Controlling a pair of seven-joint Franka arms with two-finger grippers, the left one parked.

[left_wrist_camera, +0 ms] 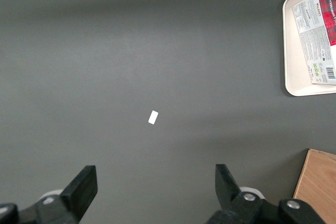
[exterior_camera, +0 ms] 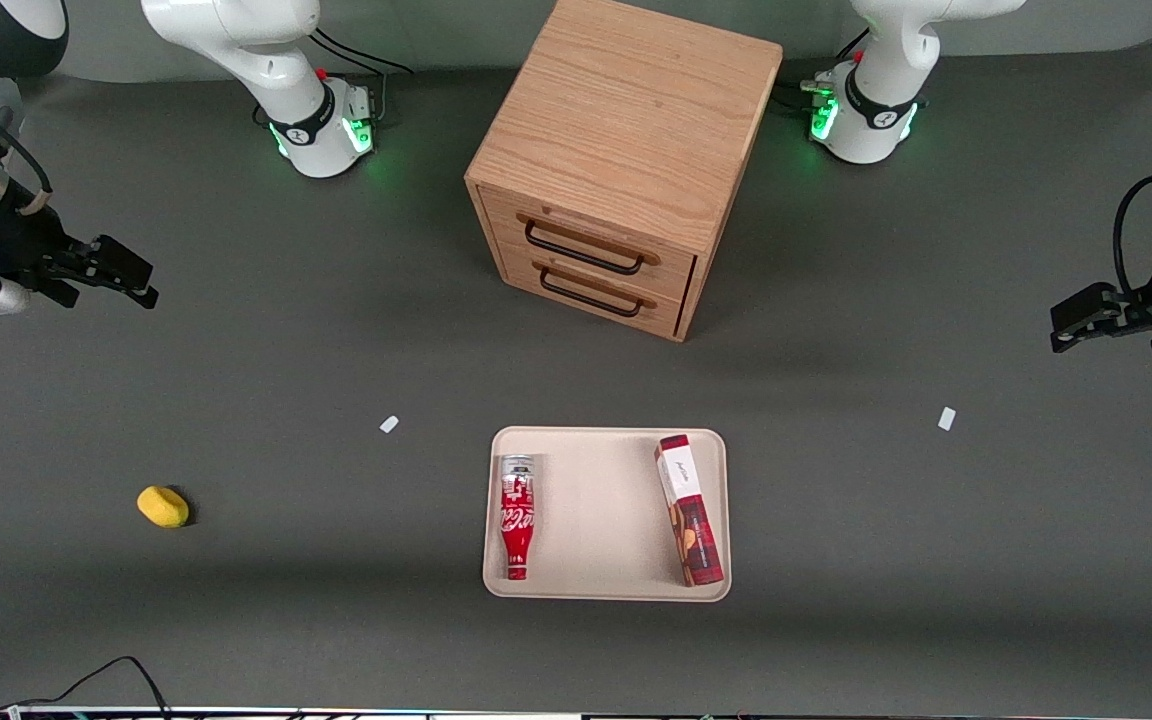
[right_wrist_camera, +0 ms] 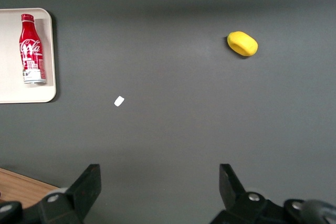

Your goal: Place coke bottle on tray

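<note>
**Coke bottle down on tray, pincer clear**

Front view: coke bottle (exterior_camera: 517, 517) lies flat in the tray (exterior_camera: 606, 585), cap toward the camera, so it cannot topple; biscuit box (exterior_camera: 689, 510) lies alongside. Pincer (exterior_camera: 114, 270) hangs well apart from both.

Right wrist view: pincer (right_wrist_camera: 160, 190) fingers spread, empty; lemon (right_wrist_camera: 242, 43) nearer it than the tray.

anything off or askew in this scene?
Nothing damaged or spilled. The coke bottle lies on its side on the tray, cap toward the front camera. The biscuit box lies slightly skewed on the tray too. A yellow object sits loose on the table toward the working arm's end. The hand is open, raised clear.
</note>
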